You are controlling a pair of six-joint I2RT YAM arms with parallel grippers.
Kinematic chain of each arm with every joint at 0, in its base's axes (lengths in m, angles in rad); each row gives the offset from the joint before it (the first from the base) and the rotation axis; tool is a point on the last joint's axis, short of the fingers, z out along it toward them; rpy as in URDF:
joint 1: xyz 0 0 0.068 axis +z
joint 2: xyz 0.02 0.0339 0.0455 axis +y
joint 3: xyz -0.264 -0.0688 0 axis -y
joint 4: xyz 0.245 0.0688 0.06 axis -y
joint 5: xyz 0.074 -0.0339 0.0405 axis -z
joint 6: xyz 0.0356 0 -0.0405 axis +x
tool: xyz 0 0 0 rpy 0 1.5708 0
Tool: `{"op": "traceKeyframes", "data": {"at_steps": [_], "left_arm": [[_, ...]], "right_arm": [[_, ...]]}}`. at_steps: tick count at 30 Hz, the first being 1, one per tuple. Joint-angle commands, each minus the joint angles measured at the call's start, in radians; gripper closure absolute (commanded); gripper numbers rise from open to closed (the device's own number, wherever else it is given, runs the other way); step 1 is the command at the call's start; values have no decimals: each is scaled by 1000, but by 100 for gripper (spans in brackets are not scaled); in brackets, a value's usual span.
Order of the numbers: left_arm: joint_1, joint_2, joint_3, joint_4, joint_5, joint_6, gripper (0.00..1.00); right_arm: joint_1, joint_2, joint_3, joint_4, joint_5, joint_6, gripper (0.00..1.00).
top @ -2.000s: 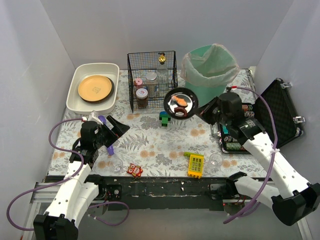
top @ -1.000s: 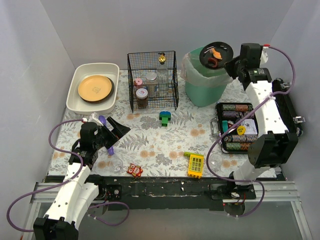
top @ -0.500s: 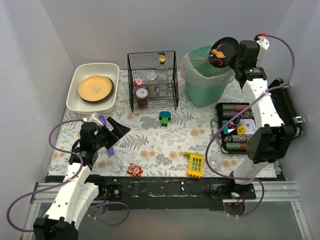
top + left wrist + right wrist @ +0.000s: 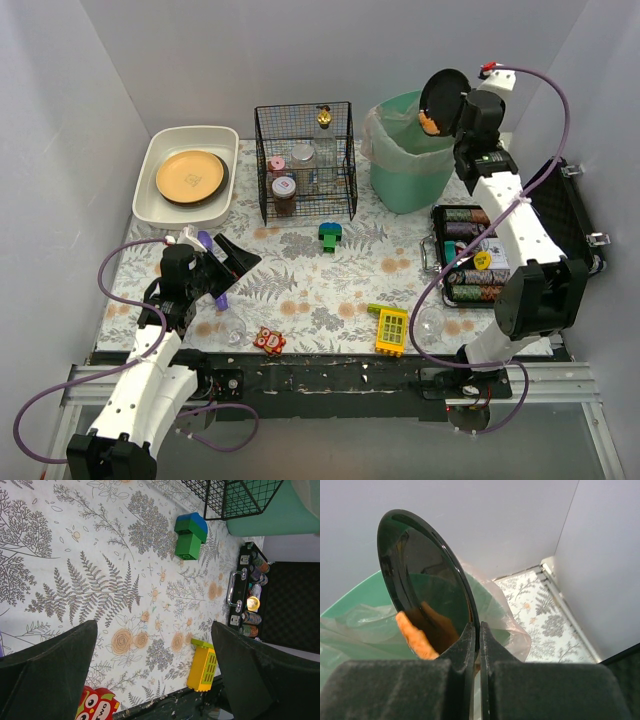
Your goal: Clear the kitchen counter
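Beneath the left end effector [image 4: 155, 665], which gapes wide, lies the bench [image 4: 330, 285]: white cloth printed with grey-beige leaves and flowers. High above its far edge, the right end effector [image 4: 479, 650] clamps a tilted black plate [image 4: 425, 580], perhaps carrying orange food [image 4: 415, 635].

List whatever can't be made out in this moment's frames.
- Contents of the green bin: top view, hidden by its liner and the tilted black plate.
- Lower part of that plate, any scraps beyond the orange piece: right wrist view, covered by the right gripper.
- Labels on the jars in the wire basket: top view, too small, behind mesh.
- Owl toy: left wrist view, cut off by the bottom edge.
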State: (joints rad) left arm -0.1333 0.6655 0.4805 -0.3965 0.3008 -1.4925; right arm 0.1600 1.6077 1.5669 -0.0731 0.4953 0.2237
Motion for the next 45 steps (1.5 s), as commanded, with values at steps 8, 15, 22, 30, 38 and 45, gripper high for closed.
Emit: {"op": "traceKeyframes", "data": {"at_steps": [8,15,22,30,38,45], "left_arm": [[-3,-10,33,-11,14,6,2],[-3,-20,61,-10,12,14,2],[-3,-26,145,34,-8,41,2],[-11,-21,150,148,72,32,2],[-31,-35,103,220,145,26,2],[-77,9,40,260,216,75,2]], "right_arm": [[93,-88,-67,339,160,-351,99],[93,-176,-21,158,41,-106,99],[95,-366,-160,26,-302,150,99],[160,-540,-441,-103,-612,459,99],[384,-618,-665,-152,-613,566,99],[437,-598,-751,-90,-742,635,99]]}}
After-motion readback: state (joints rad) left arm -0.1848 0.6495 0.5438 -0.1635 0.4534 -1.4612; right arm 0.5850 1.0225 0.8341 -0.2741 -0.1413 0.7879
